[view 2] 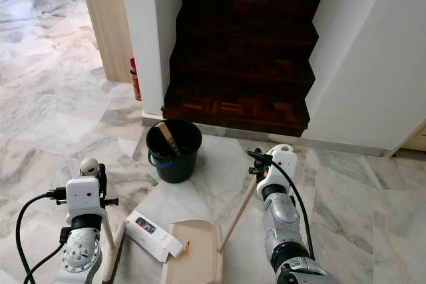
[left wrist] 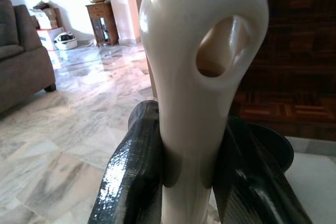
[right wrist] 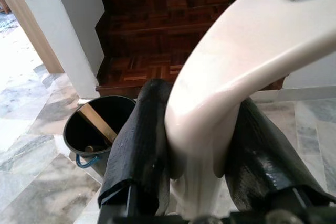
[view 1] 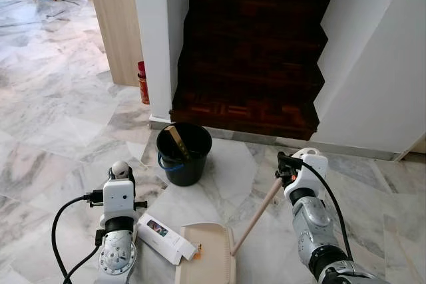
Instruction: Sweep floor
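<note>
The marble floor (view 1: 60, 124) was seen at the foot of a dark wood staircase (view 1: 253, 44), w/ white walls either side.

The left gripper (left wrist: 186, 166) was closed on a cream handle (left wrist: 199, 51), its two black fingers (left wrist: 131, 177) pressed to either side just below the handle's hanging hole. In the right eye view this handle was seen to run down past the left arm to a broom (view 2: 112, 257) at the floor; the head was cut off by the frame edge.

The right gripper (right wrist: 197, 145) was closed on the curved cream grip (right wrist: 247, 56) of the dustpan (view 1: 208, 254). The pan's long stick (view 1: 256, 216) slanted down from that gripper to the pan, which lay flat on the floor between the two arms, approx. centre-front.

A white box (view 1: 165, 237) lay on the floor, touching the pan's left edge, beside the left arm. A small orange speck (view 1: 199, 249) was seen on the pan near the box.

A black bucket (view 1: 183, 154) w/ a blue handle stood beyond the pan, near the bottom step, a wooden stick (view 1: 178, 142) leaning inside it. A red canister (view 1: 143, 83) stood against the wall's left corner.
</note>
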Available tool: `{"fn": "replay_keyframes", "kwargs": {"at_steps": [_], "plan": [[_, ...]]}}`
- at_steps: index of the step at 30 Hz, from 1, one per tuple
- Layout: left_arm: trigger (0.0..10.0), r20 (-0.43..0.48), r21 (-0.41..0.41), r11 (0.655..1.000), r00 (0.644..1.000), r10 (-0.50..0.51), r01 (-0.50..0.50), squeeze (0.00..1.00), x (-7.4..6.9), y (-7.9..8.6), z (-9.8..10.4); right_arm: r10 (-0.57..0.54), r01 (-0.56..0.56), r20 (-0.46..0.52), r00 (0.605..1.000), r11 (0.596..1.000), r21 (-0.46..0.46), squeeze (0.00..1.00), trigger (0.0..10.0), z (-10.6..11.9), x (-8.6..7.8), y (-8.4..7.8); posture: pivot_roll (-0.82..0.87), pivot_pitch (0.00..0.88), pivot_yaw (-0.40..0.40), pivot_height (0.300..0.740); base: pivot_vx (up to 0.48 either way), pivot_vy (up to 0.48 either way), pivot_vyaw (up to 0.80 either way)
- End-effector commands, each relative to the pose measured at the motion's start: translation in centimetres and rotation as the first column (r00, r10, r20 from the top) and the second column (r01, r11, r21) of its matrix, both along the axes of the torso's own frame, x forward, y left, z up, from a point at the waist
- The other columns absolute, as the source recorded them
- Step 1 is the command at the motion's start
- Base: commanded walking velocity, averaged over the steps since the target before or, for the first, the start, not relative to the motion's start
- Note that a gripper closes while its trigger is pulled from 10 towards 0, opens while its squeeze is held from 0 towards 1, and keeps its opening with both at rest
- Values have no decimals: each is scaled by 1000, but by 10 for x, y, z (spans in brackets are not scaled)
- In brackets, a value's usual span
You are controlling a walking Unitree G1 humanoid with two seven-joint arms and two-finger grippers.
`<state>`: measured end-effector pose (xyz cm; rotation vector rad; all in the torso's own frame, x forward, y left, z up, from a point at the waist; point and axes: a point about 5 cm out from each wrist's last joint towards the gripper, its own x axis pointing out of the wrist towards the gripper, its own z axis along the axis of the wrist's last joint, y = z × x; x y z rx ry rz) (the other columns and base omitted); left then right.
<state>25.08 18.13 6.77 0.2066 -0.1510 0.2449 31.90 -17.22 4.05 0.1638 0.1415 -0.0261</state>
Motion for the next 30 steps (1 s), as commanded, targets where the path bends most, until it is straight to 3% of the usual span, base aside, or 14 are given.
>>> {"fn": "replay_keyframes", "kwargs": {"at_steps": [1, 10, 11, 17, 25, 30], "plan": [[10000, 39, 11, 1000, 999, -3, 2, 0, 3, -1, 9, -5, 5, 39, 999, 1000, 6, 0, 10000, 9, 6, -1, 82, 0, -90, 740, 0, 0, 0], [10000, 59, -28, 999, 997, -41, 42, 0, 8, -3, 16, 8, -8, 38, 999, 1000, 10, 0, 10000, 9, 6, 1, 83, 0, -90, 740, 0, 0, 0], [10000, 78, -65, 995, 995, -66, 71, 0, 12, -4, 22, 9, -9, 38, 999, 1000, 9, 0, 10000, 9, 6, 1, 83, 0, -90, 740, 0, 0, 0], [10000, 124, -63, 975, 971, -205, 214, 0, 26, -13, 46, 16, -17, 37, 999, 1000, 12, 0, 10000, 10, 7, 3, 85, 0, -91, 740, 0, 0, 0], [10000, 111, -154, 938, 949, -294, 309, 0, 30, -26, 48, 26, -27, 37, 999, 999, 17, 0, 10000, 10, 7, 4, 82, 0, -92, 740, 0, 0, 0], [10000, 103, -166, 931, 944, -312, 326, 0, 30, -28, 49, 32, -33, 33, 999, 999, 17, 0, 10000, 9, 7, 5, 83, 0, -92, 740, 0, 0, 0]]}}
